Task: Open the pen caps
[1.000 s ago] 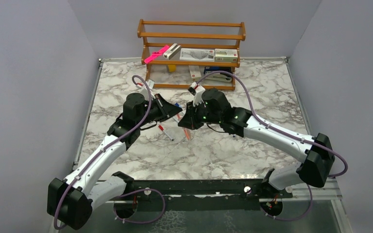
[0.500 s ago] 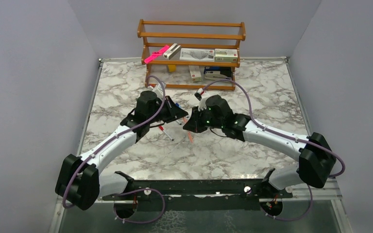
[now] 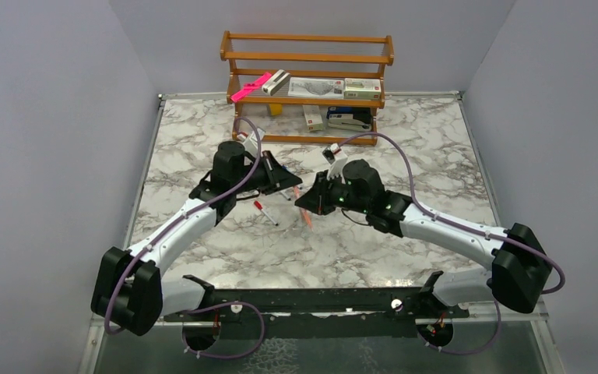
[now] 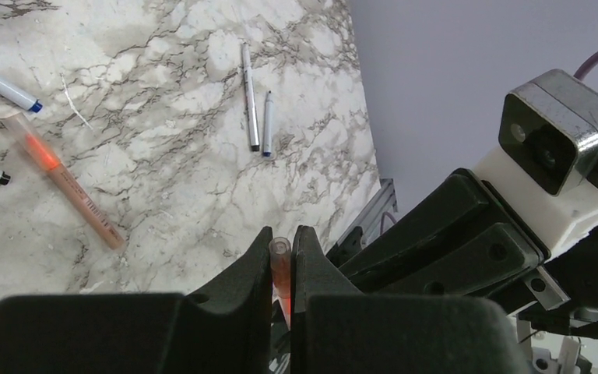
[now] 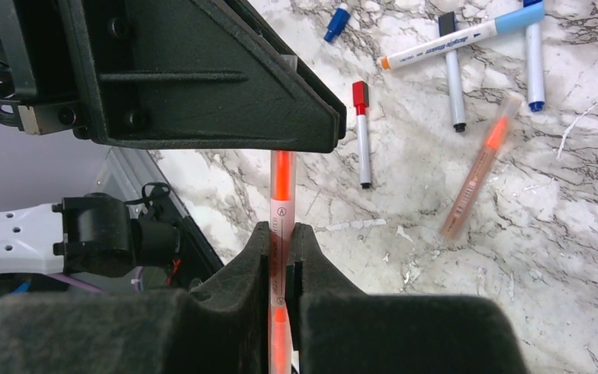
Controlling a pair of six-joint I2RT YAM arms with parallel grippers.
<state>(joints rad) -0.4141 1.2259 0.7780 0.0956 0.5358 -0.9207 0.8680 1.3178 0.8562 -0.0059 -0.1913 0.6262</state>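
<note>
My left gripper (image 4: 282, 238) is shut on a translucent orange pen cap (image 4: 280, 253). My right gripper (image 5: 281, 234) is shut on the translucent barrel of an orange pen (image 5: 281, 183), whose far end runs under the left gripper (image 5: 202, 78). I cannot tell whether cap and pen are still joined. In the top view the left gripper (image 3: 284, 183) and right gripper (image 3: 311, 204) face each other above the table's middle. Loose on the marble lie a second orange pen (image 5: 479, 175), a red-capped pen (image 5: 362, 132), a blue cap (image 5: 336, 22) and several other pens (image 5: 459, 37).
A wooden rack (image 3: 305, 86) stands at the back with boxes, a pink bar (image 3: 251, 87) and a black stapler (image 3: 350, 121). Two thin pens (image 4: 249, 97) lie towards the right side of the marble table (image 3: 436, 156). Grey walls close in both sides.
Both grippers have come down and shifted, the right one moving right and nearer, the left arm swinging towards the back. Each keeps its hold on the orange pen.
</note>
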